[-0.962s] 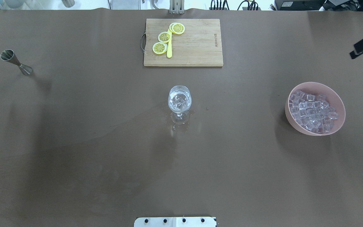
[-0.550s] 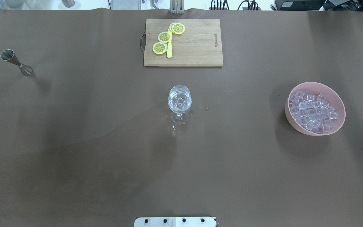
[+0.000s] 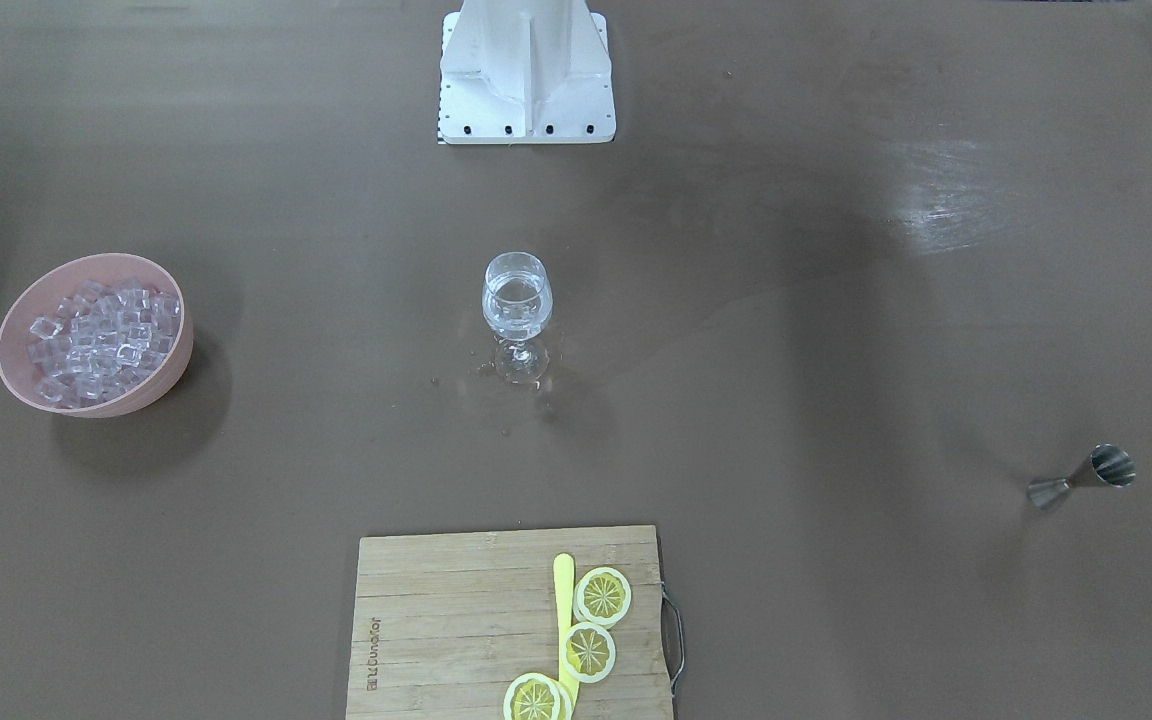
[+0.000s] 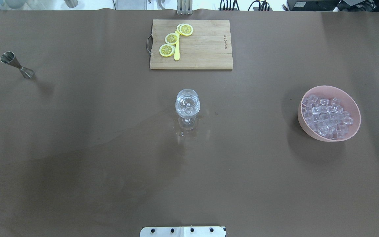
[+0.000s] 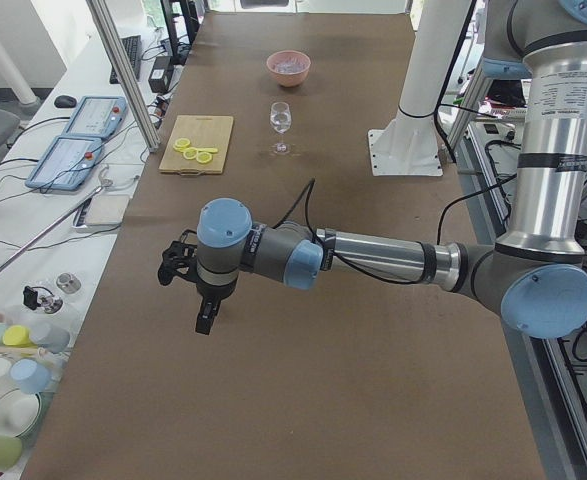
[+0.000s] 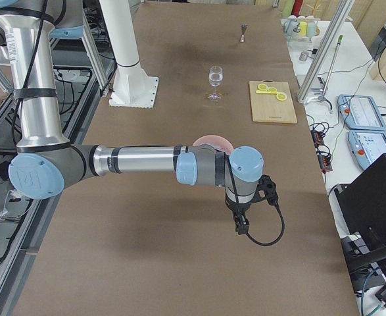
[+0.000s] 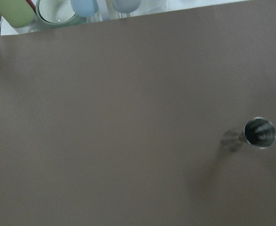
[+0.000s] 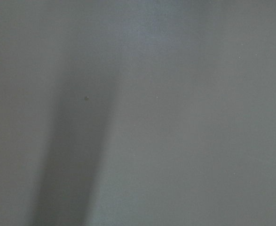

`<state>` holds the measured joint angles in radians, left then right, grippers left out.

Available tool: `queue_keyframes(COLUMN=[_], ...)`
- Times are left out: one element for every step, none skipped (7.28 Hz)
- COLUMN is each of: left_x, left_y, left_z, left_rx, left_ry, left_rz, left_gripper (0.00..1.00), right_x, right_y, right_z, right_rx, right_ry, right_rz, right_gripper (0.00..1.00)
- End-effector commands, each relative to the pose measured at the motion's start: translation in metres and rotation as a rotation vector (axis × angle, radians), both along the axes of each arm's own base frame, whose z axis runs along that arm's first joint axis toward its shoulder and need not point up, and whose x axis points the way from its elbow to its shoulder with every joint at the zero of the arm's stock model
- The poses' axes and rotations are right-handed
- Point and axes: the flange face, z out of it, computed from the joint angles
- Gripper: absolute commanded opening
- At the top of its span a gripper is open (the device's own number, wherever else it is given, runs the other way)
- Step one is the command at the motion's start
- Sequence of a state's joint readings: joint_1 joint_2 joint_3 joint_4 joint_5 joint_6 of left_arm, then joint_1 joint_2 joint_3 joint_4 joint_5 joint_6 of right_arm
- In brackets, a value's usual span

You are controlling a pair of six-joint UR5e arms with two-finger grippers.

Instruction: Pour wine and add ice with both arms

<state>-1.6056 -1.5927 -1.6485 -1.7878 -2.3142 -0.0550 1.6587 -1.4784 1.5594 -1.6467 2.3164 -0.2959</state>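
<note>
A stemmed wine glass (image 4: 187, 107) stands mid-table and holds clear wine with ice cubes in it; it also shows in the front view (image 3: 517, 305). A pink bowl (image 4: 354, 113) full of ice (image 4: 324, 115) stands at the right. A steel jigger (image 4: 16, 65) stands far left; it also shows in the left wrist view (image 7: 250, 134). My left gripper (image 5: 203, 322) hangs over bare table beyond the jigger, seen only in the left side view. My right gripper (image 6: 241, 227) hangs past the bowl (image 6: 212, 140), seen only in the right side view. I cannot tell whether either is open or shut.
A wooden cutting board (image 4: 206, 46) with lemon slices (image 4: 171, 39) and a yellow knife lies at the far edge. Water drops lie around the glass foot (image 4: 188, 131). The white base block (image 4: 183, 231) is at the near edge. Cups and bowls (image 5: 13, 370) stand beyond the far edge, at the left.
My right gripper, at the overhead view's right edge one second ago, has moved out of that view. The glass, bowl and jigger have not moved.
</note>
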Motion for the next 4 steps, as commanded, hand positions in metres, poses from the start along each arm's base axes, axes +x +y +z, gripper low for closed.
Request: queue_keyframes(left_x=[0.002, 0.002, 0.003, 0.003], left_y=[0.028, 0.032, 0.032, 0.032], left_z=[0.029, 0.051, 0.050, 0.047], left_rx=[-0.046, -0.070, -0.068, -0.063], left_ry=[-0.001, 0.002, 0.004, 0.010], left_rz=[0.004, 0.009, 0.009, 0.011], left_gripper=[0.99, 0.99, 0.99, 0.99], right_x=[0.000, 0.000, 0.000, -0.001], right_y=[0.006, 0.013, 0.014, 0.016], right_z=[0.013, 0.020, 0.017, 0.016], right_rx=[-0.052, -0.052, -0.050, -0.050], right_ry=[-0.010, -0.001, -0.007, -0.009], right_rz=[0.029, 0.018, 0.022, 0.023], right_gripper=[1.00, 1.00, 1.00, 1.00])
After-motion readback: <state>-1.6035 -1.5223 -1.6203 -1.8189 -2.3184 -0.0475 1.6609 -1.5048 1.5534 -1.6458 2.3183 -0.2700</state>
